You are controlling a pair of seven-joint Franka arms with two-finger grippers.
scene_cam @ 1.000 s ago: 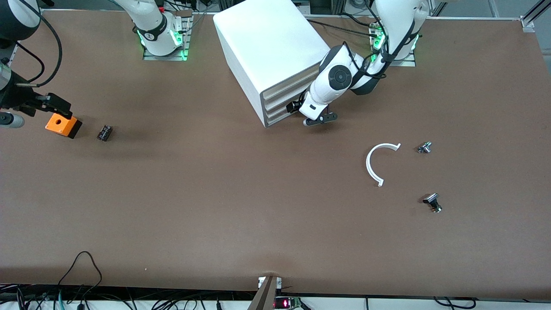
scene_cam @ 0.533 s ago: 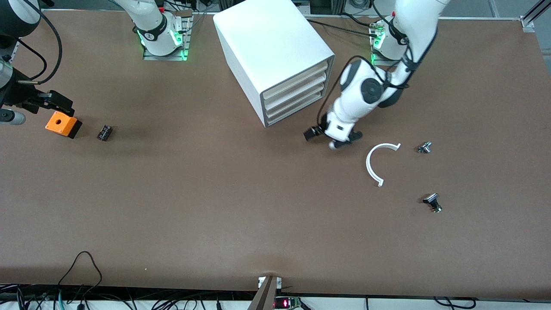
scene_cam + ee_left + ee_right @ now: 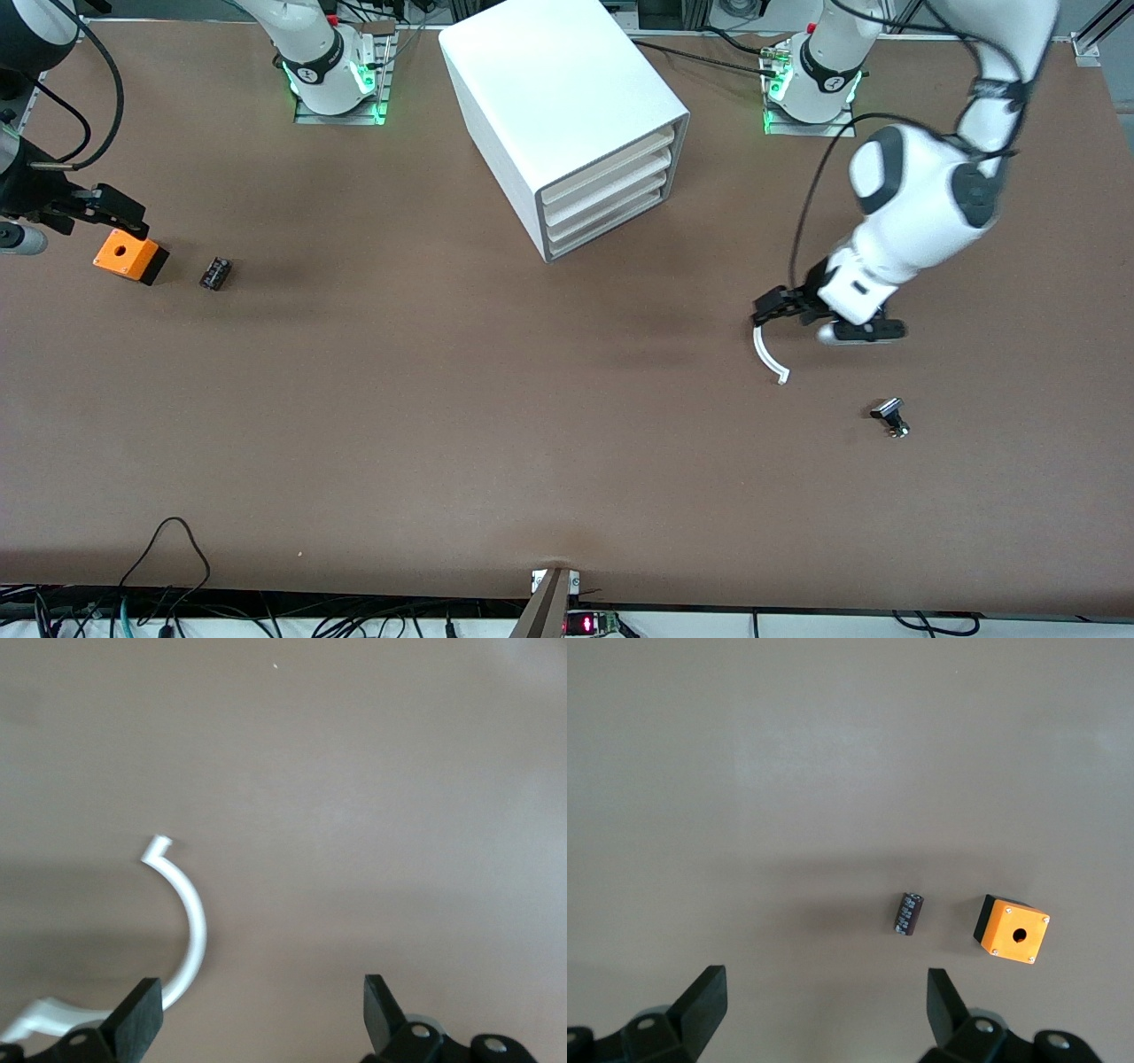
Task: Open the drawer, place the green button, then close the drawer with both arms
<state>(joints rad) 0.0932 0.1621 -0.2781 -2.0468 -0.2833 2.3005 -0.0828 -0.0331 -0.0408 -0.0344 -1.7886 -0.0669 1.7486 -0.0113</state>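
The white cabinet (image 3: 558, 97) stands at the back middle of the table. All its drawers are shut, including the bottom drawer (image 3: 605, 225). The button (image 3: 889, 416), small with a dark cap, lies on the table toward the left arm's end, nearer to the front camera than the cabinet. My left gripper (image 3: 772, 316) is open and empty, over one end of a white curved strip (image 3: 764, 354). The left wrist view shows its open gripper (image 3: 262, 1010) with the strip (image 3: 190, 930) by one finger. My right gripper (image 3: 115, 213) is open and empty beside an orange box (image 3: 130, 256); its gripper (image 3: 824, 992) also shows open in the right wrist view.
A small black-brown block (image 3: 215, 272) lies beside the orange box; both show in the right wrist view, the block (image 3: 909, 913) and the box (image 3: 1012, 930). Cables hang along the table's front edge.
My left arm has swung away from the cabinet's front toward its own end of the table and now hangs over the white strip, hiding a small silver part. The right gripper has barely shifted.
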